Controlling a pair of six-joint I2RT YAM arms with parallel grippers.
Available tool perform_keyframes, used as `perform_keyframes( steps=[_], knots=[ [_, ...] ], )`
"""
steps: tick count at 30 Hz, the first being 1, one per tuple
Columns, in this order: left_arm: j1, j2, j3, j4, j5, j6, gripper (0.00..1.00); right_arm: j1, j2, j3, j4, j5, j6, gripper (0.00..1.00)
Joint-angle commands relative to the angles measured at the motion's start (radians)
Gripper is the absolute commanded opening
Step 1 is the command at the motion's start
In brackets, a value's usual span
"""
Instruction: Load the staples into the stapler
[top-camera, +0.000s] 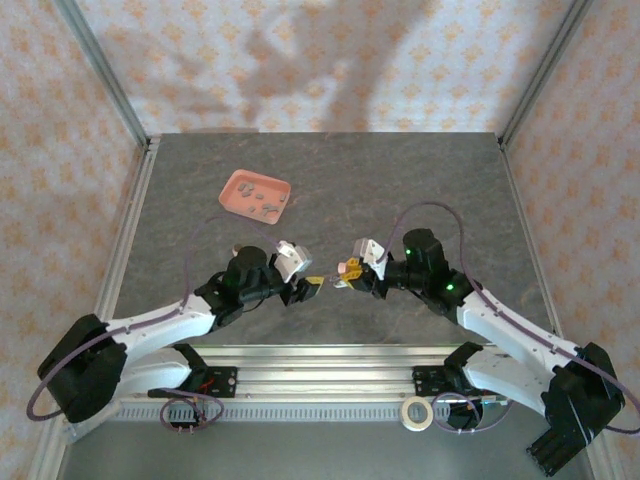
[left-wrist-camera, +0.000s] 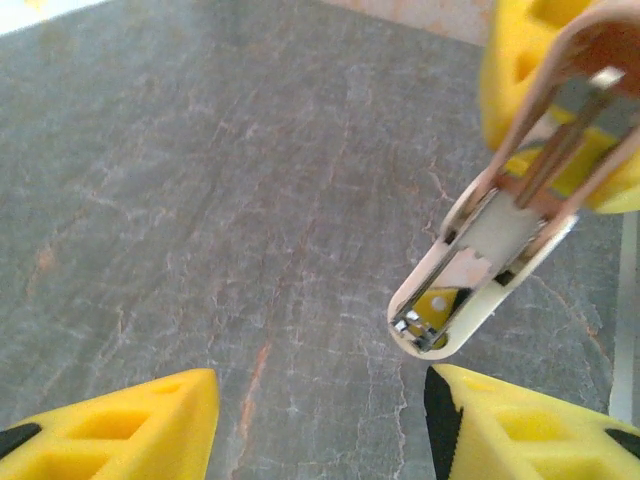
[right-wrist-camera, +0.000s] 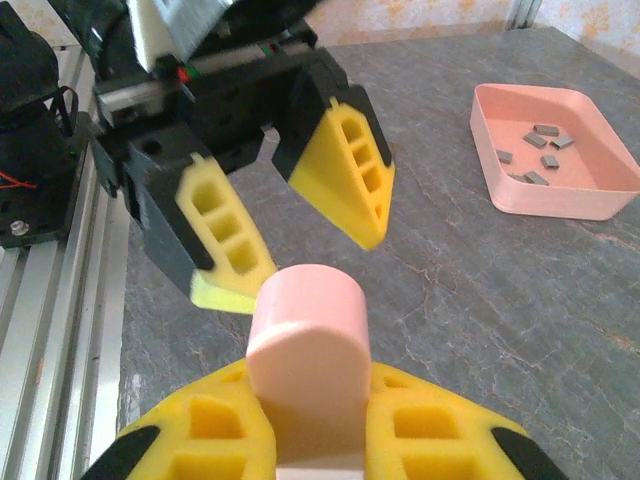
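Observation:
My right gripper (top-camera: 352, 278) is shut on the stapler (top-camera: 343, 268) and holds it well above the table, nose pointing left. In the right wrist view the stapler's pale-pink rounded end (right-wrist-camera: 308, 340) sticks out between my yellow fingers (right-wrist-camera: 440, 430). My left gripper (top-camera: 312, 285) faces it, open and empty, its tips a short way from the nose. The left wrist view shows the stapler (left-wrist-camera: 490, 260) opened, silvery channel exposed, just above my right-hand finger (left-wrist-camera: 520, 430). The staples (top-camera: 262, 198) lie as several grey bits in the salmon-pink tray (top-camera: 236, 180).
The tray (right-wrist-camera: 600, 200) with the staples (right-wrist-camera: 535, 150) stands at the table's back left, well away from both grippers. An aluminium rail (top-camera: 330, 375) runs along the near edge, with a tape roll (top-camera: 417, 412) on it. Patterned walls close in the table.

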Motion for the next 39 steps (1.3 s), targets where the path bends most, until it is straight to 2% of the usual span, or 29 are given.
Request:
perform_keyframes(
  steps=[1,8,15,29,36,39],
  knots=[
    [0.004,-0.050,-0.003,-0.060,0.053,0.129,0.60,0.004,-0.024,-0.005,0.016,0.003,0.011,0.06],
    [0.003,-0.062,0.041,-0.116,0.135,0.237,0.64,0.004,-0.018,-0.002,0.017,-0.014,0.011,0.06],
    [0.004,-0.014,0.097,-0.149,0.197,0.271,0.70,0.003,0.002,0.005,0.025,-0.041,0.011,0.06],
    [-0.015,0.116,0.185,-0.164,0.326,0.323,0.69,0.003,0.052,0.031,0.025,-0.092,0.002,0.06],
    [-0.031,0.168,0.205,-0.132,0.340,0.318,0.69,0.004,0.077,0.051,0.014,-0.134,0.002,0.05],
    [-0.032,0.188,0.210,-0.103,0.360,0.304,0.65,0.004,0.078,0.053,0.014,-0.141,-0.001,0.05]
  ],
)
